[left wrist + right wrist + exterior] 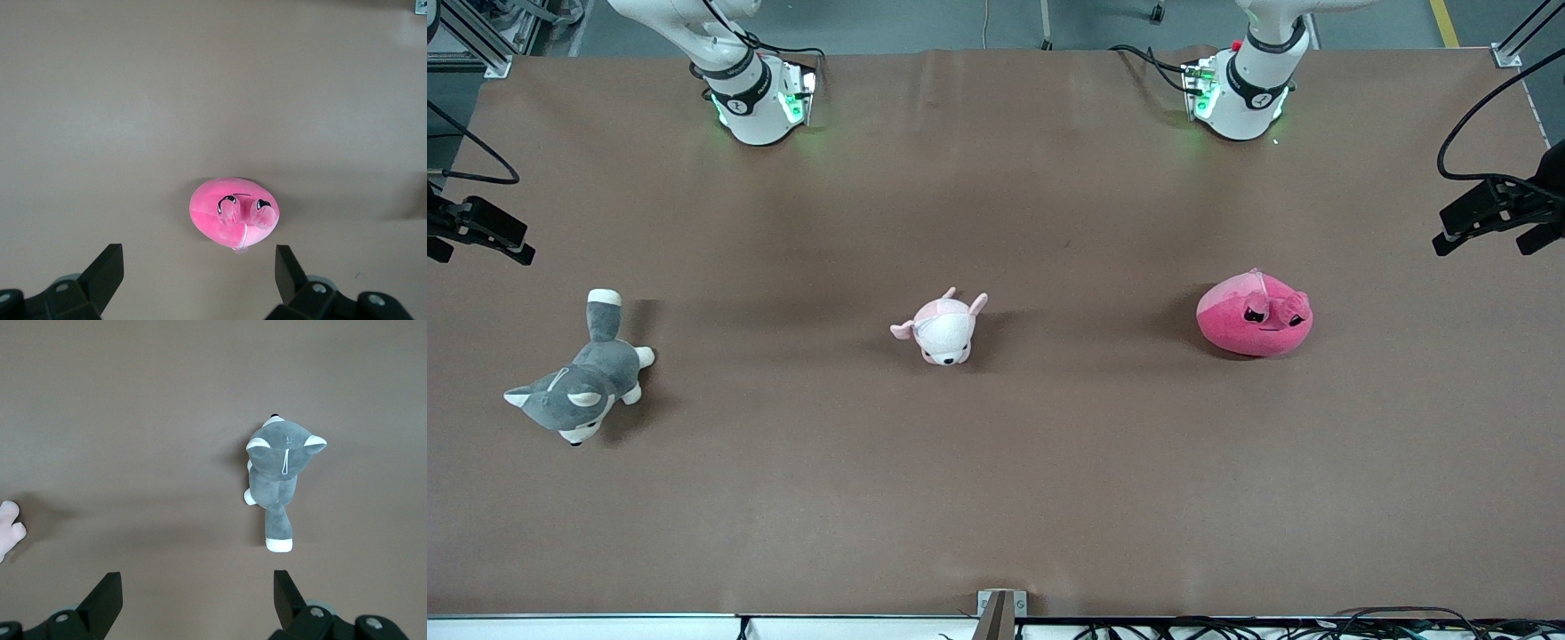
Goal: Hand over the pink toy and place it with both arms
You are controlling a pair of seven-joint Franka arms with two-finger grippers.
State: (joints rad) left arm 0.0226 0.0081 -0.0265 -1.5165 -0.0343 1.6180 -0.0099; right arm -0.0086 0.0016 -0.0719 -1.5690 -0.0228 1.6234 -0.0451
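The pink toy (pixel 1254 315), a round hot-pink plush with a lighter patch and a dark angry face, lies on the brown table toward the left arm's end. In the left wrist view the pink toy (pixel 234 211) lies on the table below my left gripper (pixel 199 270), which is high above it, open and empty. My right gripper (pixel 198 593) is open and empty, high over bare table near a grey plush. The two arms' bases show in the front view; both grippers are at the edges of that view.
A small pale pink-and-white plush animal (pixel 943 328) lies at the table's middle; its edge shows in the right wrist view (pixel 9 531). A grey-and-white plush dog (pixel 583 382) lies toward the right arm's end, also in the right wrist view (pixel 277 477). My black open grippers hang over both table ends.
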